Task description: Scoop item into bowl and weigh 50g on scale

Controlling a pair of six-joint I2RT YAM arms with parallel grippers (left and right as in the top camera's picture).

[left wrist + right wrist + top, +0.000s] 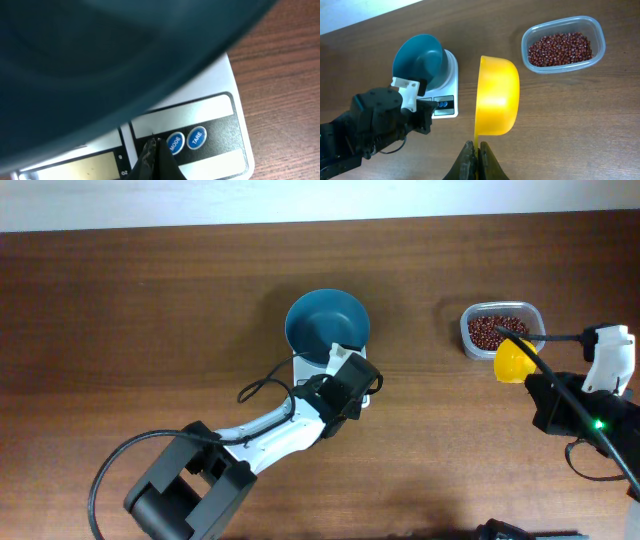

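Spillage is risked: the yellow scoop is clamped edgewise by the fully closed right gripper. Beans are held in the tub, far right; the bowl is seated on the scale, which could be nudged by the closed, empty left gripper.

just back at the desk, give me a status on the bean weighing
Left gripper shut, tips over the scale buttons. Right gripper shut on yellow scoop handle. Bowl empty on scale, beans in tub. Left arm crowds the bowl.
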